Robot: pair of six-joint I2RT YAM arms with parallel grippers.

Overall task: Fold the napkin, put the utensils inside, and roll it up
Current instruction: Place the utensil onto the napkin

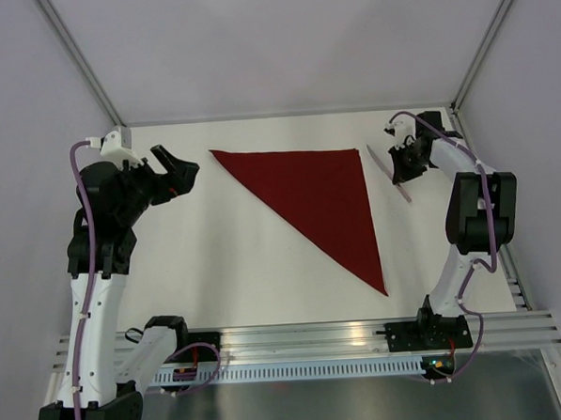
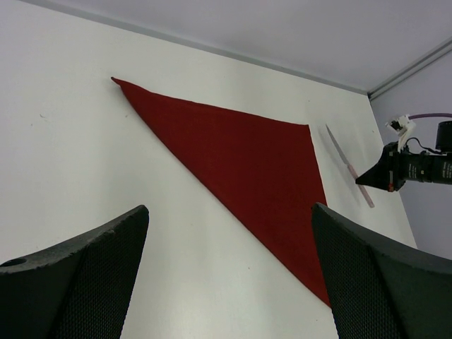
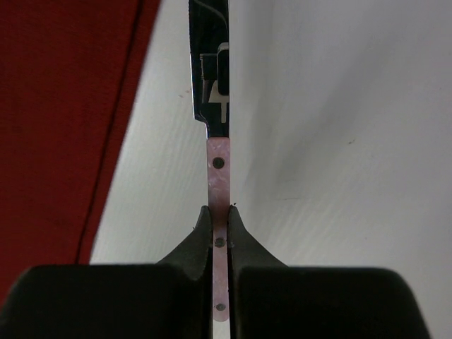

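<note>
The dark red napkin (image 1: pixel 317 194) lies flat on the white table, folded into a triangle, and also shows in both wrist views (image 2: pixel 247 162) (image 3: pixel 56 106). Right of it lies the utensil, a knife (image 1: pixel 378 163) with a shiny blade and a pale pink riveted handle (image 3: pixel 219 176). My right gripper (image 3: pixel 219 215) is shut on that handle, low at the table by the napkin's right edge (image 1: pixel 397 177). From the left wrist view, the knife (image 2: pixel 339 150) and the right gripper (image 2: pixel 374 176) are at the far right. My left gripper (image 1: pixel 186 173) hangs open above the table left of the napkin, nothing between its fingers (image 2: pixel 229 208).
The table's back edge meets the wall (image 1: pixel 285 116) just behind the napkin's top edge. A metal rail (image 1: pixel 362 333) with the arm bases runs along the near edge. The right side wall stands close beside the right arm (image 1: pixel 473 209).
</note>
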